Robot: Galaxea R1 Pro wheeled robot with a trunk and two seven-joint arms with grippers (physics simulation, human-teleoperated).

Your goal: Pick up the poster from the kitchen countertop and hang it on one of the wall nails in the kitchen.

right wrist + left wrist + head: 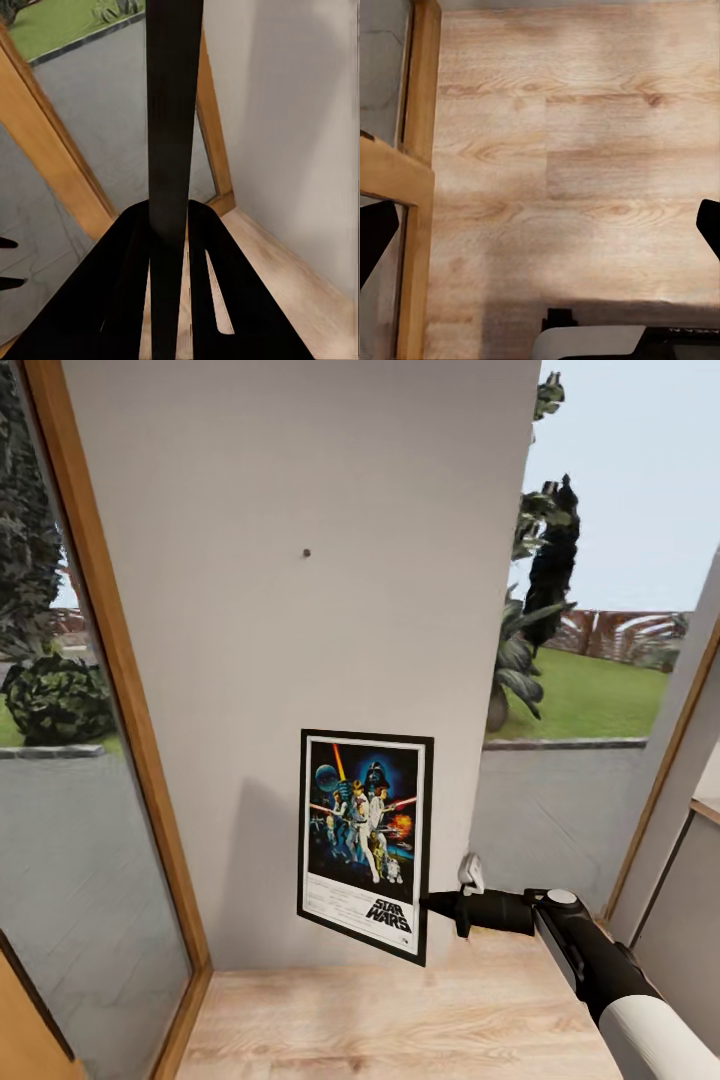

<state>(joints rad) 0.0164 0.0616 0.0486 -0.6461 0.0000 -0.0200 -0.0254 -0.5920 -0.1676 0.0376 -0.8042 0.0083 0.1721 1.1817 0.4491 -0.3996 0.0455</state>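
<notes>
The Star Wars poster (364,841) hangs upright in front of the light-grey wall, low down, held by its right edge. My right gripper (432,906) is shut on that edge, near the lower right corner. In the right wrist view the poster (174,112) shows edge-on as a black strip clamped between the two dark fingers (120,255). A wall nail (306,552) is a dark dot high on the wall, well above the poster's top edge. In the left wrist view my left gripper's fingertips (375,236) stand wide apart at the picture's sides, open over the wood floor.
A wood-framed glass pane (120,660) borders the wall on the left, another frame (660,780) on the right. Light wood floor (400,1020) runs below. Plants and lawn lie outside the glass.
</notes>
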